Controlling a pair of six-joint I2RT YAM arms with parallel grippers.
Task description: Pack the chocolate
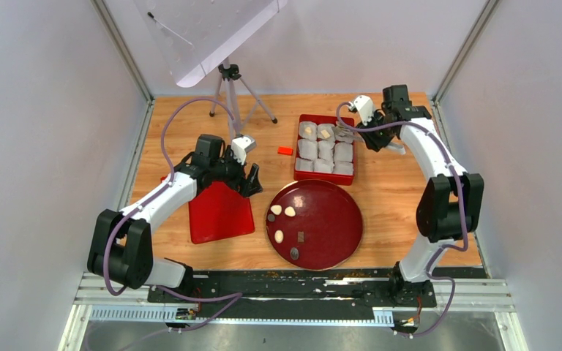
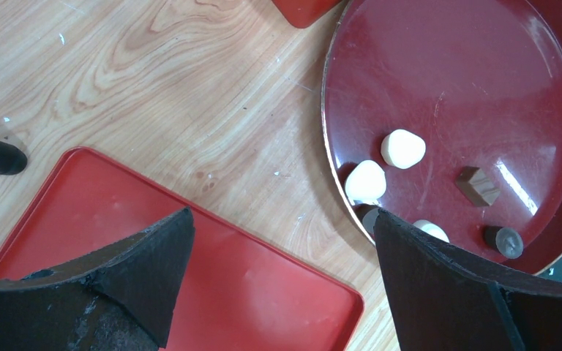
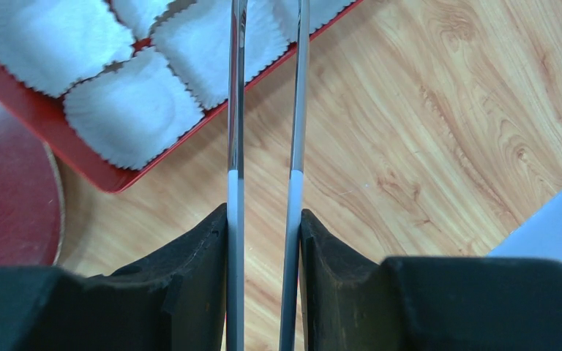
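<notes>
Black fingers of the left gripper (image 2: 282,219) stand wide apart and empty above the flat red lid (image 2: 190,285).

In the left wrist view, the round dark red plate (image 2: 483,58) lies to the right of this claw and carries cream-white chocolate pieces (image 2: 402,148) and a dark brown square piece (image 2: 477,185). In the right wrist view, the right gripper (image 3: 263,212) is closed narrowly on thin metal tweezers (image 3: 235,110). Their long axis points at the red box (image 3: 80,157) of white crinkled paper cups (image 3: 128,117). In the top view, two far cups seem to hold pale pieces. The others lie on the plate, to the near left of the tweezers. I judge the right arm must swing there, though the left arm is nearer.
</notes>
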